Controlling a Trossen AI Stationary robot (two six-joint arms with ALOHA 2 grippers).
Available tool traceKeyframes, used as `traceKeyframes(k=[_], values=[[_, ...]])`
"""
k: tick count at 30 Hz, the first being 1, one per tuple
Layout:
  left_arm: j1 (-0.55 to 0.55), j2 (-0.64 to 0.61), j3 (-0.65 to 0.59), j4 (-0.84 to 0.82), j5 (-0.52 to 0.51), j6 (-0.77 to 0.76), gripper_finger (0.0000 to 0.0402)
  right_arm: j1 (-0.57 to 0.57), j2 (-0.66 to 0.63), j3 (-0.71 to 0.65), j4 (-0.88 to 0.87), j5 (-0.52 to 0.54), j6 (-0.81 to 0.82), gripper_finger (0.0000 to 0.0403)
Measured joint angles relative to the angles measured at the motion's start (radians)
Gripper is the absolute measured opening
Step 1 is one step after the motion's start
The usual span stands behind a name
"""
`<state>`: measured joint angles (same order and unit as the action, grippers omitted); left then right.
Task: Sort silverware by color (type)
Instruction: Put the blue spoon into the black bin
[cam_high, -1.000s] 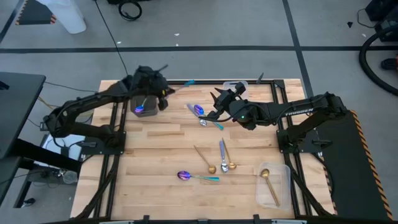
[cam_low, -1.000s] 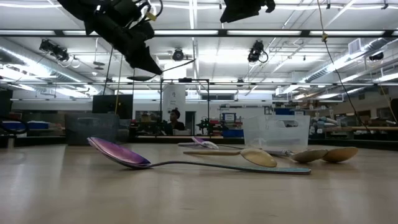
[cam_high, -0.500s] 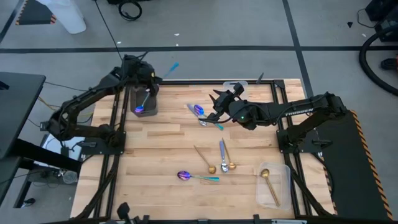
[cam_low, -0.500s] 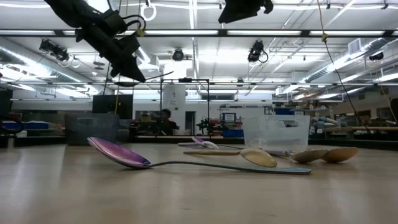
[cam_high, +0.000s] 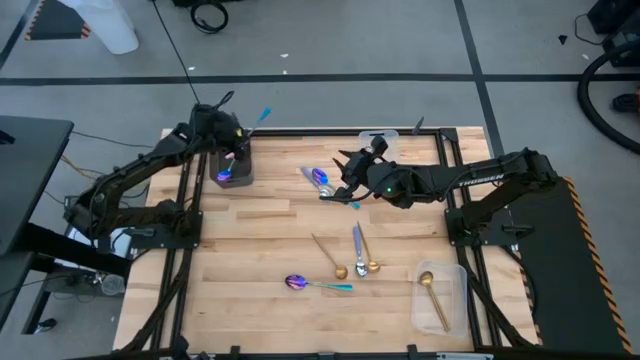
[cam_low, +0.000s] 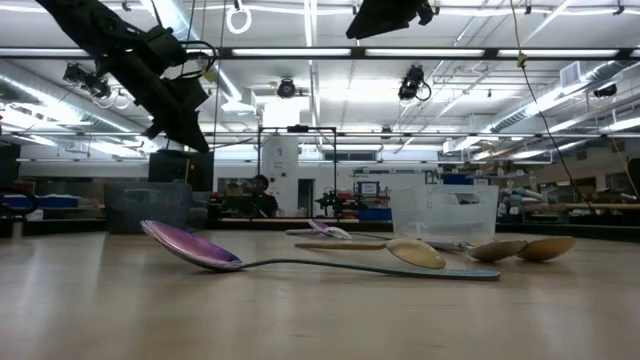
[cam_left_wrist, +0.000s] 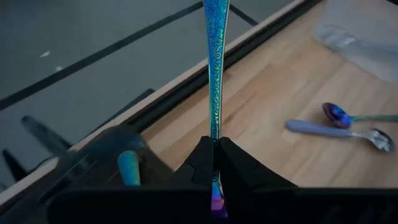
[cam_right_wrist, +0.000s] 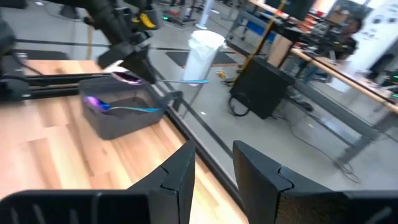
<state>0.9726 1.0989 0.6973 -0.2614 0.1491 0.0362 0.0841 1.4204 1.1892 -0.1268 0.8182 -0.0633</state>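
My left gripper (cam_high: 238, 142) is shut on a spoon with a teal handle (cam_left_wrist: 216, 56) and a purple bowl (cam_right_wrist: 124, 76). It hovers over the dark bin (cam_high: 232, 170) at the table's far left. In that bin lies another purple-bowled spoon (cam_right_wrist: 99, 104). My right gripper (cam_high: 345, 172) stands open above the table's far middle with nothing between its fingers. Below it lie a purple-bowled spoon (cam_high: 319, 178) and a lavender-handled spoon (cam_left_wrist: 336, 132). Several more spoons (cam_high: 355, 255) rest flat nearer the front, one purple and teal (cam_high: 310, 284). My left gripper pinches the spoon's neck (cam_left_wrist: 214, 134) between its two fingers, where the teal handle meets the purple bowl. The fingers slant down from the table's left. The handle sticks out past the fingertips toward the far edge, and the bowl lies back between them. The spoon is clear of the bin.
A clear bin (cam_high: 442, 295) at the front right holds a gold spoon (cam_high: 432, 295). A second clear bin (cam_high: 380, 140) stands at the far edge. Black frame bars (cam_high: 185, 230) run along both sides of the table.
My left gripper has gone toward the table's left and far edges and a little down, rolling as it went. It is now over the dark bin. The held spoon's handle has swung from pointing right to pointing toward the far edge.
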Motion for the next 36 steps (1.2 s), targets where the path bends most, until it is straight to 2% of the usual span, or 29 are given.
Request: traceKeyframes(k=[8, 17, 25, 36], values=[[0.000, -0.035, -0.046, -0.028, -0.096, -0.061, 0.0018, 0.000, 0.000, 0.000, -0.023, -0.029, 0.015, 0.0118], [0.000, -0.035, -0.153, -0.004, -0.244, -0.070, 0.0018, 0.002, 0.000, 0.000, -0.062, -0.081, 0.021, 0.0118], [-0.001, -0.035, -0.245, 0.039, -0.284, -0.052, 0.0018, 0.007, 0.000, 0.000, -0.091, -0.104, 0.020, 0.0118], [-0.024, -0.036, -0.281, 0.070, -0.300, -0.103, 0.0018, 0.006, 0.000, 0.000, -0.094, -0.114, 0.020, 0.0118]])
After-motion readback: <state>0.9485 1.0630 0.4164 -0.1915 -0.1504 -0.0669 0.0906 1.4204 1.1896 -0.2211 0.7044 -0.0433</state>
